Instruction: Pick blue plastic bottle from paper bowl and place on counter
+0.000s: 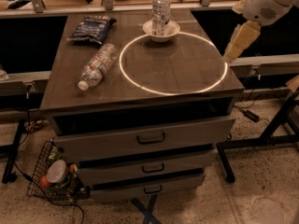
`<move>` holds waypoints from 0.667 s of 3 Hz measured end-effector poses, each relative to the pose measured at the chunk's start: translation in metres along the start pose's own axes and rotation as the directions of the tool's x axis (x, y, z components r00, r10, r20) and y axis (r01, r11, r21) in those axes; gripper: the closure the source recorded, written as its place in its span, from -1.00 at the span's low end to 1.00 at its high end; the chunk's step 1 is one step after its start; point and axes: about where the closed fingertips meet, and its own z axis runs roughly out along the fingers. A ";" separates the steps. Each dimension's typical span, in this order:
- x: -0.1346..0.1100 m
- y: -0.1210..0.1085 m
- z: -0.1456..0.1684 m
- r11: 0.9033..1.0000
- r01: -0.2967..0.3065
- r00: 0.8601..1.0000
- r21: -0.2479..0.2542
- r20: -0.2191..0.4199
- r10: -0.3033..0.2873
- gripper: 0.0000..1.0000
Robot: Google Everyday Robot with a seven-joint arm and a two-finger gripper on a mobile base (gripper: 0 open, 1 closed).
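Note:
The blue plastic bottle (161, 10), clear with a white cap and a pale label, stands upright in the paper bowl (161, 31) at the back middle of the counter (187, 73). The bowl sits on the far rim of the bright white ring (140, 85). My gripper (236, 48) hangs from the white arm (266, 3) at the upper right. It is just off the counter's right edge, to the right of the bottle and apart from it, and holds nothing that I can see.
A longer ribbed clear bottle (97, 65) lies on its side at the counter's left. A dark snack bag (91, 28) lies at the back left. Drawers (149, 136) face me below. A wire basket (56, 176) with items stands on the floor at the lower left. Black stand legs (273, 129) are at the right.

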 end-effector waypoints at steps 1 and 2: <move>-0.042 -0.042 0.009 0.998 -0.012 0.988 0.064 0.156 0.002 -1.00; -0.093 -0.080 -0.001 0.983 -0.118 0.953 0.142 0.294 0.072 -1.00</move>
